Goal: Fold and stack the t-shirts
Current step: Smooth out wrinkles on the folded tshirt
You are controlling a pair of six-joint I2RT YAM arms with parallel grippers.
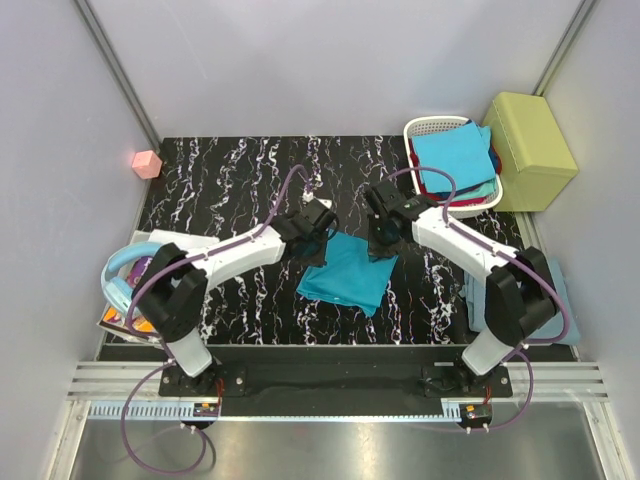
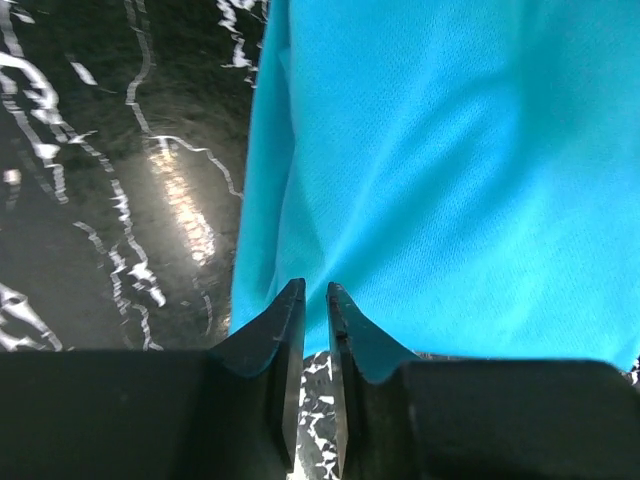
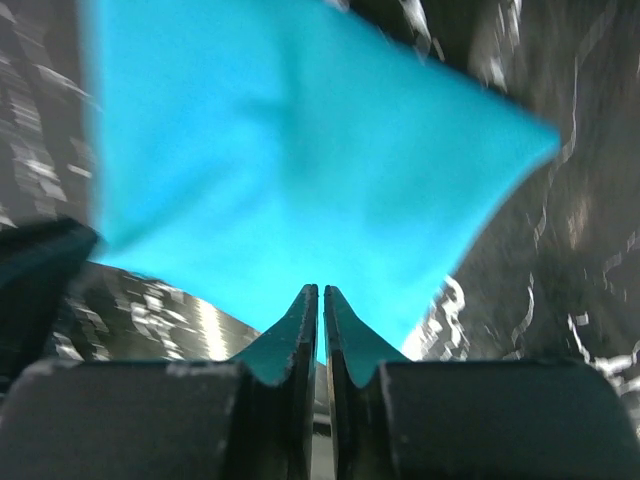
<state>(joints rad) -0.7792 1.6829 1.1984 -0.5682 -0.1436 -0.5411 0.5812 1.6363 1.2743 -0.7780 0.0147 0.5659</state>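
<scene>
Teal t-shirt (image 1: 348, 272): folded, lying mid-worktop (image 1: 230, 180) between our two claws.
Left claw (image 2: 312, 288): narrow, at the shirt's far left corner; we cannot tell whether it grips.
Right claw (image 3: 320, 290): nearly closed, empty, above the teal cloth near the far right corner.

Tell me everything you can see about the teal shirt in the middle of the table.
The teal shirt is thin, smooth knit cloth, folded into a rough rectangle, lying flat and skewed on the black marbled table. The left hand and right hand sit at its far corners; a grip can't be confirmed.
</scene>
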